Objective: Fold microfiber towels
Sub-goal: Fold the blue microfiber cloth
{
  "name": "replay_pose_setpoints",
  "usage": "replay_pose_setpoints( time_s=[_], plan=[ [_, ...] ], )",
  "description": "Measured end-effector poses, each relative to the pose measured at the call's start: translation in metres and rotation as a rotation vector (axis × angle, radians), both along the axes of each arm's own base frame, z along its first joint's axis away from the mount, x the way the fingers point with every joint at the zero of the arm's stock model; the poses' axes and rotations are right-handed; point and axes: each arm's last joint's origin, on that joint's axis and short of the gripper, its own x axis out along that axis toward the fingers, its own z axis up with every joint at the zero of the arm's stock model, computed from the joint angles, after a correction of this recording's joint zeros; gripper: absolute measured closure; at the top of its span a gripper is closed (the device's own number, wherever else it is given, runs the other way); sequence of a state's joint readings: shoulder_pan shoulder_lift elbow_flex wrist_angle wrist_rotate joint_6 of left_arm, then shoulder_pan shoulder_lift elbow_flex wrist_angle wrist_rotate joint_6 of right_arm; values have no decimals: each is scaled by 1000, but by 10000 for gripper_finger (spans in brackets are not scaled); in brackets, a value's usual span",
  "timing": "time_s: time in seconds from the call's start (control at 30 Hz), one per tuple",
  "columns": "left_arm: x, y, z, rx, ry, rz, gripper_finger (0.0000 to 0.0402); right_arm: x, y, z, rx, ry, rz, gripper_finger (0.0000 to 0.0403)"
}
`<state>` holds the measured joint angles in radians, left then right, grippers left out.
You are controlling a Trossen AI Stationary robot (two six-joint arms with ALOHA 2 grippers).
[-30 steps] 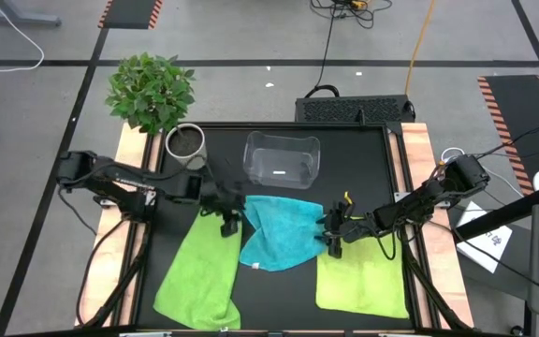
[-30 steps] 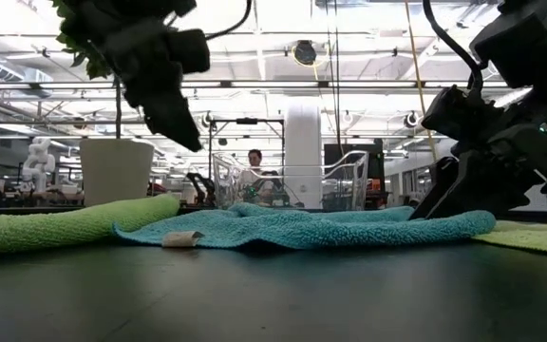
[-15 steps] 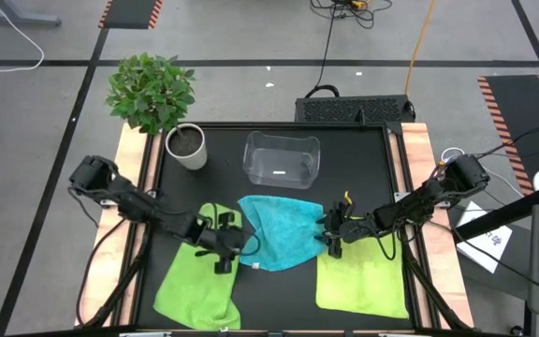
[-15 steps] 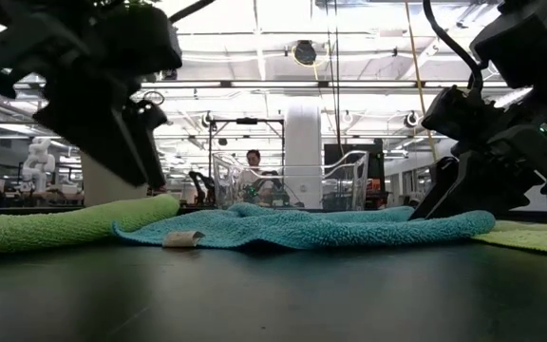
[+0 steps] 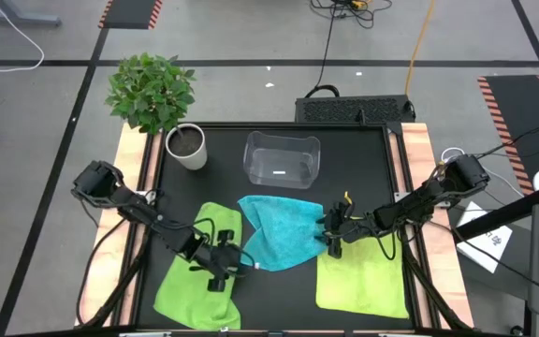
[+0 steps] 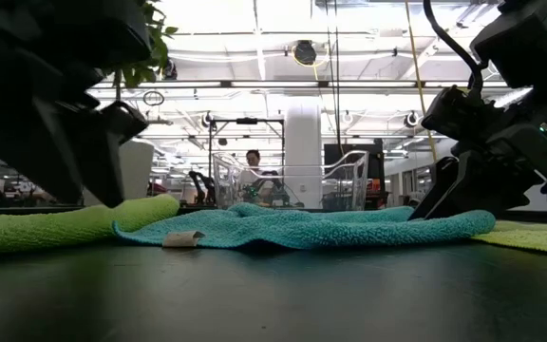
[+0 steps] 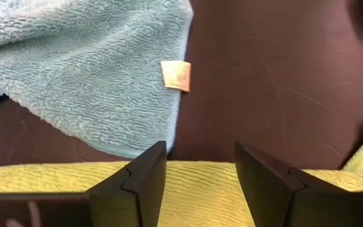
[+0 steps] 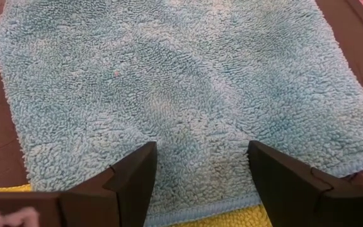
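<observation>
Turquoise-blue towel (image 5: 279, 231) between two lime-green towels — left one (image 5: 197, 271), right one (image 5: 361, 285) — on black table (image 5: 279, 300); small tag (image 7: 176, 75), seemingly pale orange; dark grippers.

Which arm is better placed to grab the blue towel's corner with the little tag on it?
Probably the left. Its open gripper hovers beside the tag on the turquoise towel; the right gripper, also open, sits at the opposite edge.
</observation>
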<state>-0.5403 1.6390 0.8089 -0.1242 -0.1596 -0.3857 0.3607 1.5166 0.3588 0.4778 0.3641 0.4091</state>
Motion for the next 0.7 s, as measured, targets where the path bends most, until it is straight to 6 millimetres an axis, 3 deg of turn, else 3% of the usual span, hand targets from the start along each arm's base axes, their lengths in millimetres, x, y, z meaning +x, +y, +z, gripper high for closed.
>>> replay_pose_setpoints(
  time_s=[0.2,0.53,0.7],
  plan=[
    [4,2,-1,59,-46,31,213,0,0,0,3,-6,1,163],
    [14,0,-38,68,31,5,213,1,0,1,6,-12,2,163],
    [14,1,-38,89,23,13,235,1,0,1,7,-15,3,163]
  ],
)
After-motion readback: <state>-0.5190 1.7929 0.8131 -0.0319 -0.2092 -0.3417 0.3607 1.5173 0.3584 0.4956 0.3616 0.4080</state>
